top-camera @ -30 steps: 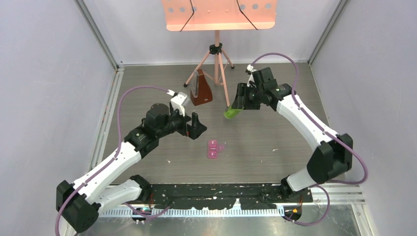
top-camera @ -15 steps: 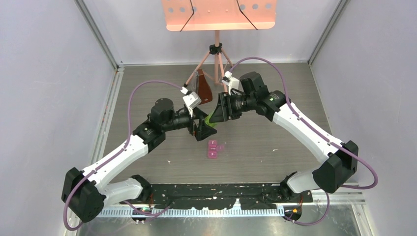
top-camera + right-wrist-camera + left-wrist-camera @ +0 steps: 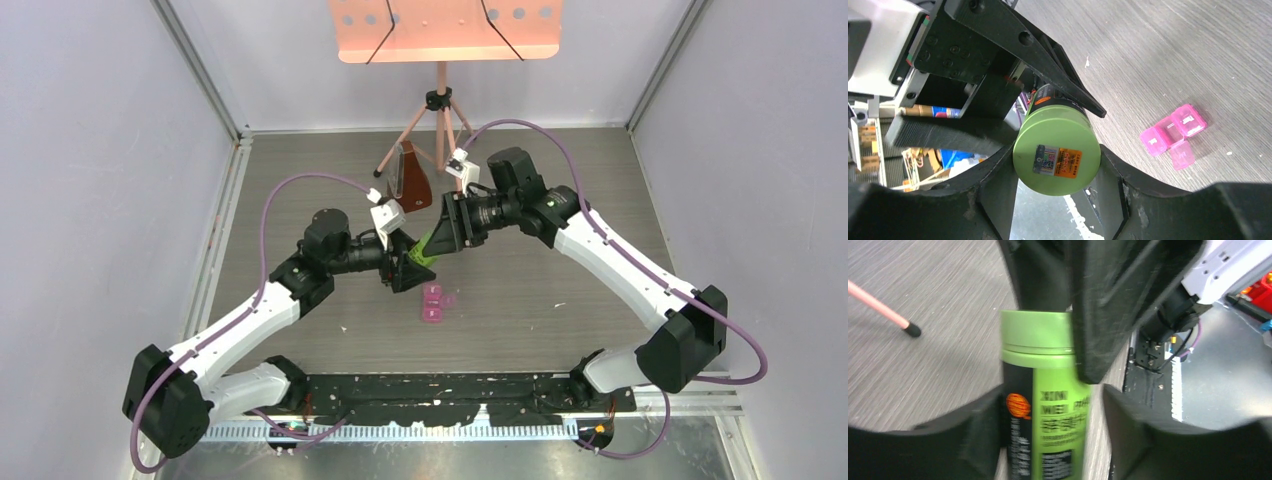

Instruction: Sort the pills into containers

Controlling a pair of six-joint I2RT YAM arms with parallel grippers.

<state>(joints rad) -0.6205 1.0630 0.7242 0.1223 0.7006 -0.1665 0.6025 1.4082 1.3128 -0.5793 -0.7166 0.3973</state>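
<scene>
The pink pill box [image 3: 433,302] lies on the table below both grippers, and shows in the right wrist view [image 3: 1173,135] with one lid swung open. No pills show. My right gripper [image 3: 443,236] is shut on the green bottle [image 3: 424,247], held in the air by the end with the sticker [image 3: 1056,150]. My left gripper [image 3: 410,268] has its jaws around the bottle's labelled body [image 3: 1048,405]. The left finger lies against the bottle and a narrow gap shows at the right finger [image 3: 1128,440].
A brown metronome [image 3: 410,185] stands behind the grippers. A pink tripod stand [image 3: 440,120] with a pink tray [image 3: 445,30] is at the back; one of its legs shows in the left wrist view [image 3: 878,305]. White specks lie on the table.
My right gripper carried the green bottle left and forward from the back right. My left gripper moved right to meet it, and its jaws now sit around the bottle.
</scene>
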